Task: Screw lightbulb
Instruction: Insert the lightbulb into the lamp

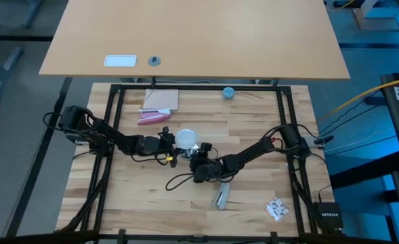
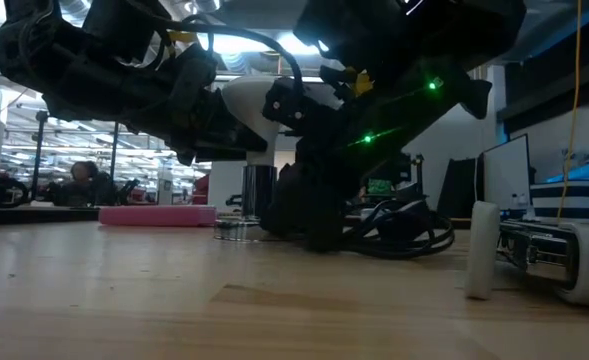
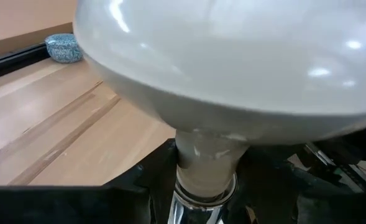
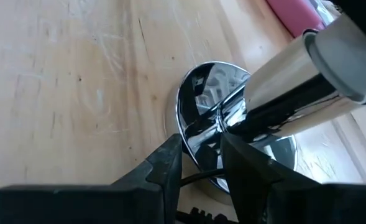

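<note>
High view: the lightbulb (image 1: 185,139) is seen near the middle of the table (image 1: 118,196), between the two grippers, with the left gripper (image 1: 170,142) right against its left side. In the left wrist view the white globe (image 3: 232,56) fills the frame and its pale neck (image 3: 206,165) is seated on a chrome stem (image 3: 195,211). Whether the left gripper's fingers are closed on the bulb cannot be told. The right gripper (image 4: 201,165) is placed low, just beside the bulb on the side toward the table's front edge; its fingers (image 4: 164,168) are at the edge of a shiny round base (image 4: 201,93) resting on the wood.
</note>
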You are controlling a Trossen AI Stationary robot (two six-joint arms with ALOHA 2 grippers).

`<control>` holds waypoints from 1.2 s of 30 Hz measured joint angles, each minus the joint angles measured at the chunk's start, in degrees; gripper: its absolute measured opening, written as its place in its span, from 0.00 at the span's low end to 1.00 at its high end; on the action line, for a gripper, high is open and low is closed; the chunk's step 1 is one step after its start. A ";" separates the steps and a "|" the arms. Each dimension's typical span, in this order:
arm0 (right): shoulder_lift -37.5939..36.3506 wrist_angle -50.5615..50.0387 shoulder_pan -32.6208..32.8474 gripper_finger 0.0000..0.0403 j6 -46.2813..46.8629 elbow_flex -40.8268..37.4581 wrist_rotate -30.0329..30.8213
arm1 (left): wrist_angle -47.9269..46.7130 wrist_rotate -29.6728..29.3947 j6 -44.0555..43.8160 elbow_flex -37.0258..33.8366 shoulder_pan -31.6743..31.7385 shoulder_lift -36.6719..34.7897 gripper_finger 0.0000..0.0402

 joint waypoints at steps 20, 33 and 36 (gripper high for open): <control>0.28 -1.19 0.00 0.29 -0.47 -0.27 10.57 | -0.28 -0.79 0.20 0.00 0.11 0.00 0.40; -4.66 -4.69 -0.13 0.29 -7.27 -0.36 13.31 | -0.33 1.22 -0.21 0.07 -0.11 -0.02 0.40; -6.65 -5.28 -0.17 0.29 -8.95 -0.36 13.16 | -0.31 0.95 -0.28 0.07 -0.11 -0.02 0.40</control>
